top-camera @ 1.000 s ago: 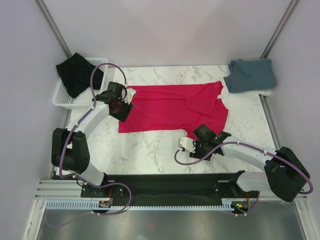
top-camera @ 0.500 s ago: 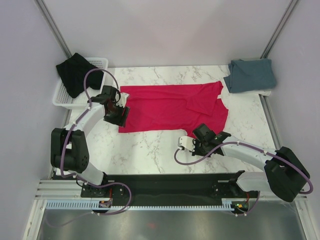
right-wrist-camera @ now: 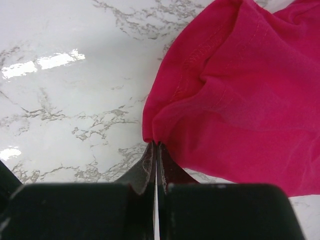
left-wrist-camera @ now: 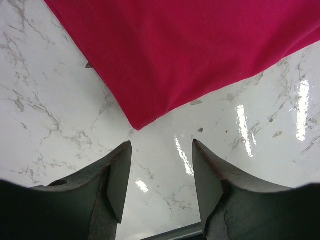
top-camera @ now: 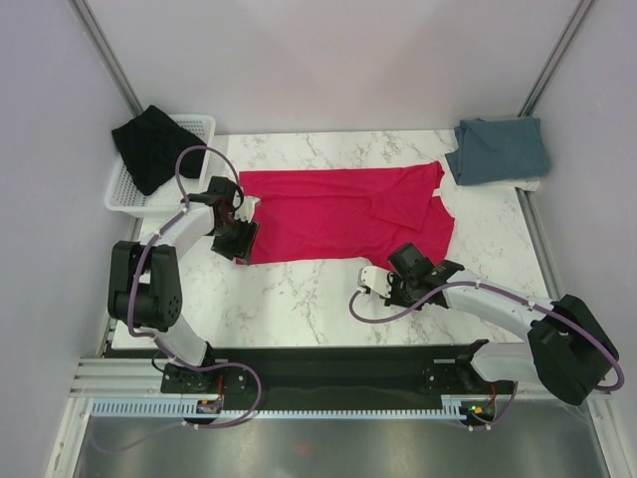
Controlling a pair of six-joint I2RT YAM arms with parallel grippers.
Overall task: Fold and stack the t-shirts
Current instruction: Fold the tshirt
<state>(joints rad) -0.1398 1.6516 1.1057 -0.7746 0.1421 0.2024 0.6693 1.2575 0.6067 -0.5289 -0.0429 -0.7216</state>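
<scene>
Right gripper pinches the red t-shirt, one of three.

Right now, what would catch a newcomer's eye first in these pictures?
The crimson t-shirt spread across the middle of the marble table, with the right gripper pinching its near edge and the left gripper open just short of its near-left corner. Then the black t-shirt draped over the white wire basket at far left, and the blue-grey t-shirt folded at far right.
</scene>
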